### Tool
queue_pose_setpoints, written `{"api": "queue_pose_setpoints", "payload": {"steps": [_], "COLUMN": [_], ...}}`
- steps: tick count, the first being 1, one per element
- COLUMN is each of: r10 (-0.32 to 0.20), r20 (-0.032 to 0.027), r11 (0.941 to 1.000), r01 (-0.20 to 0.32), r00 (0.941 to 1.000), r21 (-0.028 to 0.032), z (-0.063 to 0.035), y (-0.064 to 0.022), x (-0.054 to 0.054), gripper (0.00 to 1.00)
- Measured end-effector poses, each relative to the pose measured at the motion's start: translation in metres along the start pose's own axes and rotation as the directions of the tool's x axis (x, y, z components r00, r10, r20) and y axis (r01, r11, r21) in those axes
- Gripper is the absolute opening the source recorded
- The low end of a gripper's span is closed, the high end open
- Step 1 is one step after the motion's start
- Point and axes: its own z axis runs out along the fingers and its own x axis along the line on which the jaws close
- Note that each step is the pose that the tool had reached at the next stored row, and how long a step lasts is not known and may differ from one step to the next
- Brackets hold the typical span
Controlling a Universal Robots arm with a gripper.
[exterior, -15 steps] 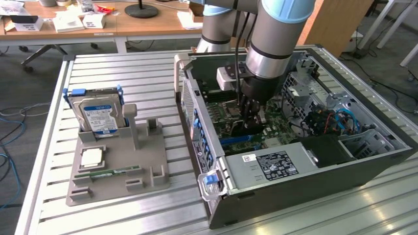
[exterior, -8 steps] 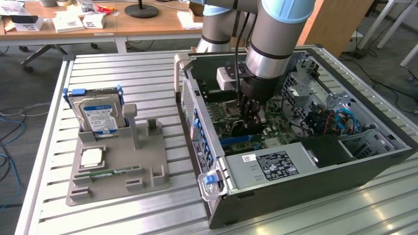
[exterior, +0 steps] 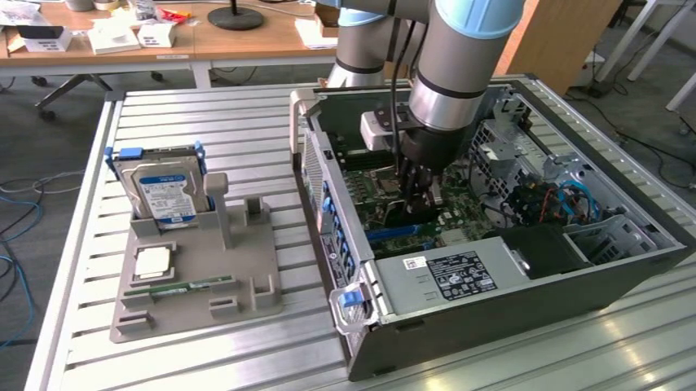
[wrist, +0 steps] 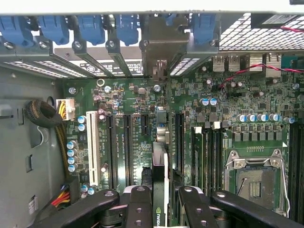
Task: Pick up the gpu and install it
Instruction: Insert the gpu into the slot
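Your gripper [exterior: 422, 191] reaches down inside the case [exterior: 522, 293], its fingers [wrist: 137, 204] pinching the gpu [wrist: 159, 161] edge-on between them. The card runs ahead of the tool, just above the motherboard [wrist: 228, 95] and among its slots. The hard drive [exterior: 163, 191] stands well apart from the tool, outside the case.

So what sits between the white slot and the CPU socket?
Wrist view: past the white slot, black slots, then the gpu edge-on in the tool, then memory slots up to the CPU socket.
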Motion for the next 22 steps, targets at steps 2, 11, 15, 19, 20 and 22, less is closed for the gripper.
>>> {"api": "queue_pose_setpoints", "payload": {"steps": [2,11,15,19,20,22], "r10": [0.0,0.0,0.0,0.0,0.0,0.0], "r20": [-0.0002,-0.0002,-0.0004,-0.0003,-0.0003,-0.0005], "r11": [1.0,1.0,1.0,1.0,1.0,1.0], "r01": [0.0,0.0,0.0,0.0,0.0,0.0], "r00": [1.0,1.0,1.0,1.0,1.0,1.0], "r21": [-0.0001,-0.0001,-0.0001,0.0,-0.0001,-0.0001], "z": [-0.0001,-0.0001,0.0,0.0002,0.0002,0.0004], "y": [0.0,-0.0013,-0.0012,0.0005,0.0005,0.0006], "x": [0.0,-0.0001,-0.0001,0.0,0.0,0.0001], "gripper": [0.26,0.26,0.26,0.26,0.26,0.26]}}
